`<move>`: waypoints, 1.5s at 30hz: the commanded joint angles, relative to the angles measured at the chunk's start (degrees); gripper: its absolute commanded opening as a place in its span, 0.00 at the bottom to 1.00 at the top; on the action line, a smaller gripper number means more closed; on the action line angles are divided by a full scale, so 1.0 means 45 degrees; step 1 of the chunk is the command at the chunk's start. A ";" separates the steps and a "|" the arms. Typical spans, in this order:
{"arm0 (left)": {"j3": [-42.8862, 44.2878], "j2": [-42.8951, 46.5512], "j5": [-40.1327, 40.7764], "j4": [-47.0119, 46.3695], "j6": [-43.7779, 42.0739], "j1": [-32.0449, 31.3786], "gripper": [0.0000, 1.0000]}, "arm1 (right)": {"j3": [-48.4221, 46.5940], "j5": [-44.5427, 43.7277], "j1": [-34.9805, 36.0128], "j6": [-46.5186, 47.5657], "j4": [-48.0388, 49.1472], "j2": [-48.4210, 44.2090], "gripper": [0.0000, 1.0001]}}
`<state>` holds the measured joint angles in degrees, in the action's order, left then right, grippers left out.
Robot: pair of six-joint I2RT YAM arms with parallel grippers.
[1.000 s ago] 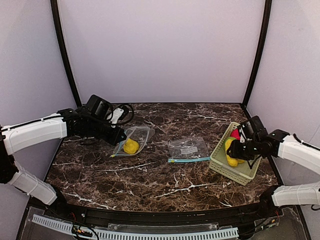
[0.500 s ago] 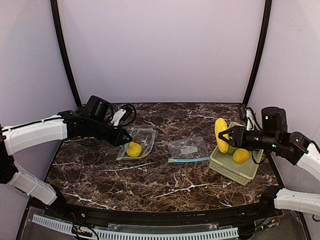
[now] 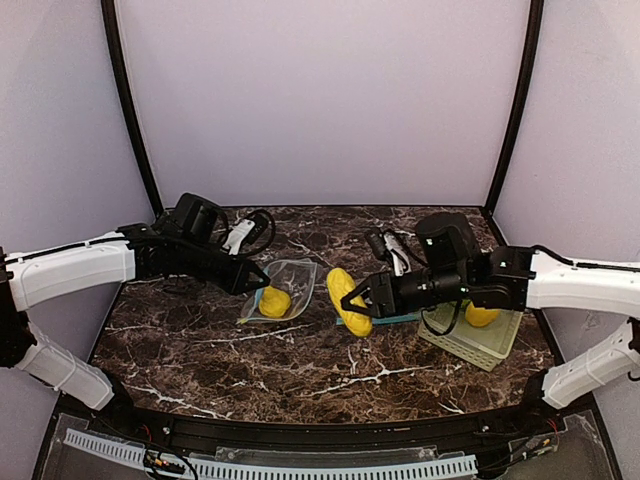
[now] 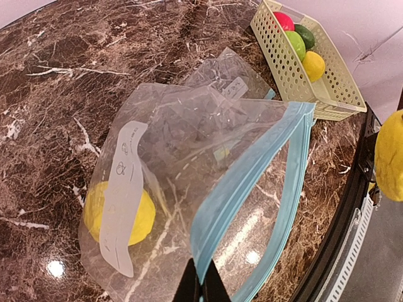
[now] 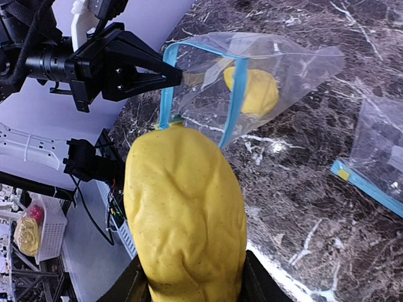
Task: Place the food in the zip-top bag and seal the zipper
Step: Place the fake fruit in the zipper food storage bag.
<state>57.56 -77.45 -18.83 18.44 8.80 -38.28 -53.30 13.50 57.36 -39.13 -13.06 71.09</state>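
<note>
My left gripper (image 3: 255, 281) is shut on the blue zipper rim of a clear zip-top bag (image 3: 281, 292) and holds its mouth open toward the right. The pinch shows in the left wrist view (image 4: 203, 284). One round yellow fruit (image 4: 96, 212) lies inside the bag (image 5: 252, 88). My right gripper (image 3: 366, 300) is shut on a long yellow piece (image 5: 186, 214), held just right of the bag's mouth (image 5: 198, 94). The red ball (image 4: 283, 20), light green ball (image 4: 295, 44), dark green piece (image 4: 306, 34) and another yellow piece (image 4: 313, 65) lie in the basket.
The pale green slatted basket (image 3: 466, 343) stands at the right side of the marble table. A second, flat zip-top bag (image 5: 381, 151) lies between the held bag and the basket, partly under my right arm. Black cables (image 3: 250, 225) lie behind the left arm.
My right arm has lifted the long yellow piece out of the basket and carried it left to the bag's mouth. My left gripper has shifted the held bag slightly right.
</note>
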 commanded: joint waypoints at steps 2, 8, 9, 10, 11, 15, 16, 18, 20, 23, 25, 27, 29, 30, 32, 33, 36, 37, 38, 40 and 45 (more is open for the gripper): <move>-0.0299 0.0274 -0.0234 -0.0273 0.0085 -0.0180 0.01 | -0.1584 0.0468 0.0790 -0.1087 0.1220 0.2256 0.35; -0.0349 0.0251 -0.0088 -0.0360 0.0067 -0.0497 0.01 | -0.2575 0.0942 0.1072 -0.2203 0.1594 0.3985 0.35; -0.0359 0.0225 -0.0067 -0.0353 0.0052 -0.0536 0.01 | -0.2624 0.0845 0.1070 -0.2461 0.1598 0.4156 0.35; -0.0355 0.0211 -0.0041 -0.0363 0.0031 -0.0624 0.01 | -0.2660 0.0724 0.1077 -0.2715 0.1594 0.4279 0.35; -0.0356 0.0186 0.0003 -0.0365 0.0024 -0.0668 0.01 | -0.2691 0.0572 0.1066 -0.3028 0.1577 0.4415 0.35; -0.0383 0.0149 0.0220 -0.0364 -0.0009 -0.0926 0.01 | -0.2853 0.0306 0.1039 -0.4022 0.1477 0.4983 0.35; -0.0386 0.0153 0.0230 -0.0380 -0.0033 -0.1019 0.01 | -0.2874 0.0246 0.1041 -0.4214 0.1479 0.5114 0.35; -0.0403 0.0128 0.0221 -0.0398 -0.0077 -0.1180 0.01 | -0.2865 -0.0028 0.1025 -0.4536 0.1477 0.5194 0.35; -0.0400 0.0088 0.0261 -0.0405 -0.0126 -0.1354 0.01 | -0.2787 -0.0473 0.0990 -0.4865 0.1433 0.5171 0.35; -0.0394 0.0061 0.0329 -0.0395 -0.0209 -0.1557 0.01 | -0.2548 -0.1246 0.0937 -0.5405 0.1507 0.4986 0.35; -0.0389 0.0055 0.0336 -0.0390 -0.0233 -0.1672 0.01 | -0.2424 -0.1680 0.0933 -0.5673 0.1700 0.4830 0.35; -0.0369 0.0019 0.0298 -0.0367 -0.0294 -0.1752 0.01 | -0.2442 -0.2002 0.0923 -0.5855 0.1797 0.4807 0.36; -0.0355 -0.0009 0.0207 -0.0335 -0.0344 -0.1855 0.01 | -0.2553 -0.2239 0.0923 -0.5991 0.1860 0.4909 0.36; -0.0341 -0.0012 0.0173 -0.0341 -0.0358 -0.1915 0.01 | -0.2600 -0.2343 0.0922 -0.6074 0.1856 0.4994 0.37; -0.0344 -0.0057 0.0197 -0.0329 -0.0405 -0.2012 0.01 | -0.2673 -0.2443 0.0896 -0.6287 0.1935 0.5089 0.38; -0.0337 -0.0094 0.0228 -0.0289 -0.0440 -0.2096 0.01 | -0.2690 -0.2510 0.0899 -0.6367 0.1958 0.5109 0.38; -0.0292 -0.0191 0.0335 -0.0213 -0.0493 -0.2206 0.01 | -0.2601 -0.2926 0.0893 -0.6641 0.2045 0.5106 0.39; -0.0292 -0.0230 0.0326 -0.0201 -0.0501 -0.2242 0.01 | -0.2518 -0.3395 0.0894 -0.6751 0.2119 0.5070 0.39; -0.0267 -0.0240 0.0295 -0.0206 -0.0495 -0.2239 0.01 | -0.2422 -0.3598 0.0889 -0.6896 0.2172 0.5050 0.39; -0.0259 -0.0280 0.0305 -0.0190 -0.0501 -0.2260 0.01 | -0.2352 -0.3854 0.0901 -0.7083 0.2292 0.5057 0.39; -0.0235 -0.0299 0.0339 -0.0152 -0.0528 -0.2303 0.01 | -0.2535 -0.4204 0.0893 -0.7277 0.2324 0.5452 0.41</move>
<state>56.77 -78.72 -17.34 17.39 7.46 -48.27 -64.47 -1.87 61.71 -70.19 -4.86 94.08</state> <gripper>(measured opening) 0.008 0.418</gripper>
